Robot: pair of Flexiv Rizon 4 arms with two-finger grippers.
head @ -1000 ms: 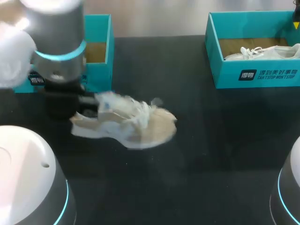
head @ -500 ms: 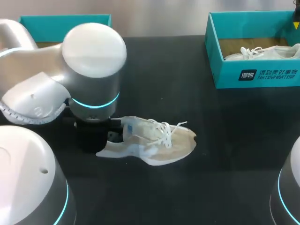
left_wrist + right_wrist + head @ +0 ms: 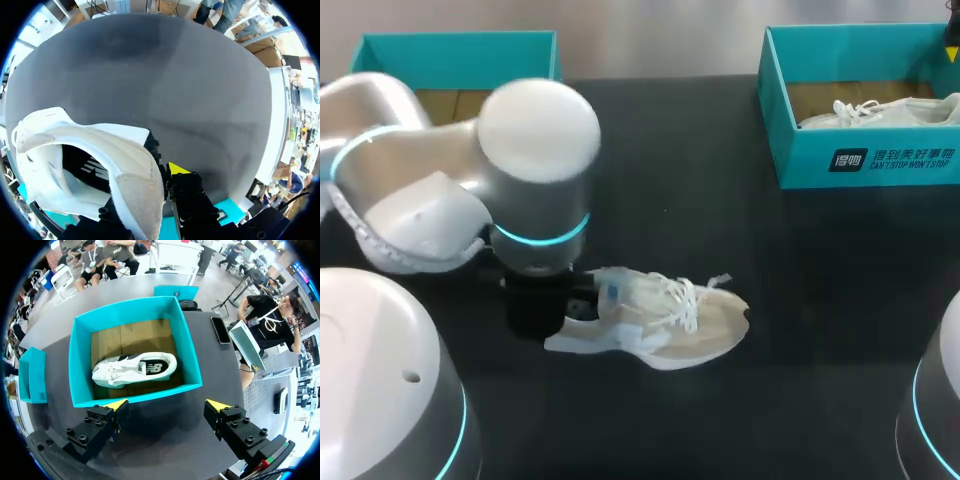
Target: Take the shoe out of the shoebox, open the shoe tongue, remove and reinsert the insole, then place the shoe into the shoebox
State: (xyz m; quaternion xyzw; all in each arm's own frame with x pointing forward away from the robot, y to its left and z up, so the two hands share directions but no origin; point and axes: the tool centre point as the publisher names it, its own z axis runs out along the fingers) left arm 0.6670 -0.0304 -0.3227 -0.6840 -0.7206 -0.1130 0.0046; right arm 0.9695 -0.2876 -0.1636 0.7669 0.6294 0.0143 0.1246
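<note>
A white and beige shoe [image 3: 660,320] is held above the black table, toe pointing right. In the head view my left arm's black gripper shows below the wrist at the shoe's heel. The left wrist view shows my left gripper [image 3: 150,175] shut on the heel collar of the shoe [image 3: 100,165], with one yellow fingertip [image 3: 176,169] showing outside the collar. An open teal shoebox [image 3: 455,45] stands at the back left. My right gripper [image 3: 166,407] hangs open above a second teal shoebox [image 3: 135,307].
The second teal shoebox [image 3: 860,160] at the back right holds another white shoe [image 3: 870,110], seen also as the white shoe [image 3: 132,370] under my right gripper. Bare black tabletop [image 3: 740,230] lies between the two boxes.
My left arm has carried the shoe rightward and toward the table's front, away from the back-left shoebox. The right gripper has stayed open.
</note>
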